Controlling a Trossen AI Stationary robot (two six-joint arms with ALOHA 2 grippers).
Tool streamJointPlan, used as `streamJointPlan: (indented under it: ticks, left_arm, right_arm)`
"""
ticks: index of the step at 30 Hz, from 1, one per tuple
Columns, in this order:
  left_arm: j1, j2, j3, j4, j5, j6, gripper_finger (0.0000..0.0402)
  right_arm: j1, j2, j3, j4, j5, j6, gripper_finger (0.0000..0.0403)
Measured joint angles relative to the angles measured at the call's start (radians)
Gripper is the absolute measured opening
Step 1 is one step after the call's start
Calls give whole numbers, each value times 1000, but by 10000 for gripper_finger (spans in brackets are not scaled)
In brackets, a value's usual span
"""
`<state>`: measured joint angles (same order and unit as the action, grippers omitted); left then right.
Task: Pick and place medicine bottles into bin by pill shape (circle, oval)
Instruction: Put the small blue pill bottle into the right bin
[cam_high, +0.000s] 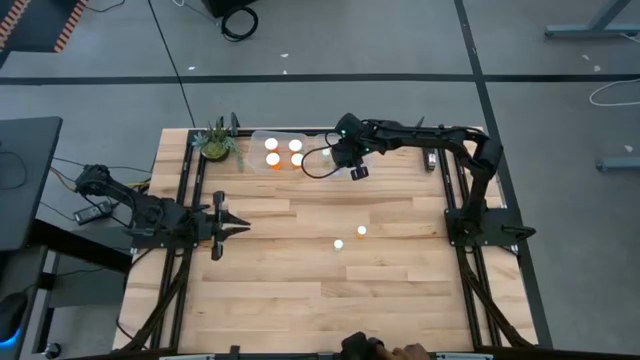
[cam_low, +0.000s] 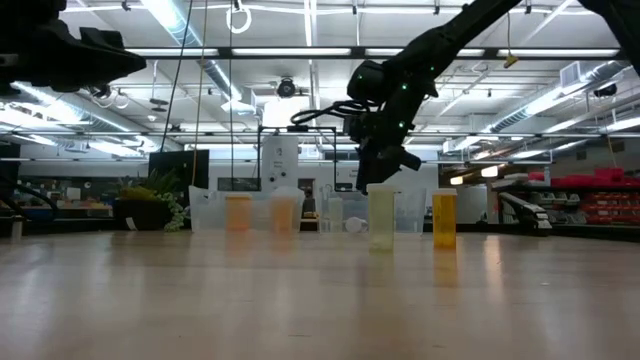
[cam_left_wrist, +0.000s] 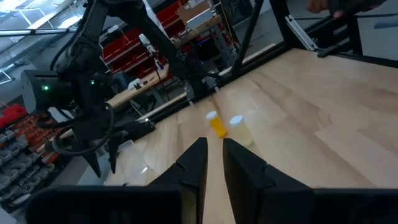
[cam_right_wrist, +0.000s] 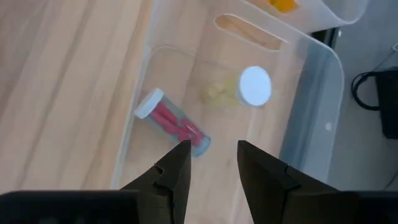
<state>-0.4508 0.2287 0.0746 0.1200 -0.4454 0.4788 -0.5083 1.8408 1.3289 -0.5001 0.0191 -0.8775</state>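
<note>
Two medicine bottles stand upright on the table's middle: a pale one (cam_high: 338, 243) (cam_low: 381, 216) and an orange one (cam_high: 361, 231) (cam_low: 444, 219). Several white-capped orange bottles (cam_high: 284, 152) stand in a clear bin (cam_high: 258, 140) at the far edge. My right gripper (cam_right_wrist: 211, 155) (cam_high: 358, 172) hangs open and tilted down over a second clear bin (cam_right_wrist: 311, 74). In that bin lie a bottle of red pills (cam_right_wrist: 171, 121) and a yellowish white-capped bottle (cam_right_wrist: 245, 87). My left gripper (cam_left_wrist: 214, 149) (cam_high: 237, 228) points level toward the two standing bottles, fingers slightly apart, holding nothing.
A small green potted plant (cam_high: 215, 143) stands at the far left corner beside the bins. Bare wood lies between my left gripper and the two standing bottles. Black frame rails (cam_high: 187, 170) run along the table's left and right sides.
</note>
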Motion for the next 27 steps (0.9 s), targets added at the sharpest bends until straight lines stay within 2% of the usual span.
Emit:
streamJointPlan:
  ticks: [8,17,27]
  left_arm:
    - [0,0,0,0,0,4,60]
    - [0,0,0,0,0,4,54]
    - [0,0,0,1,0,4,58]
  right_arm:
    - [-8,45,24,16,3,16,138]
    - [-26,173,255,-213,-17,33,138]
    - [-27,202,245,-204,-1,-21,146]
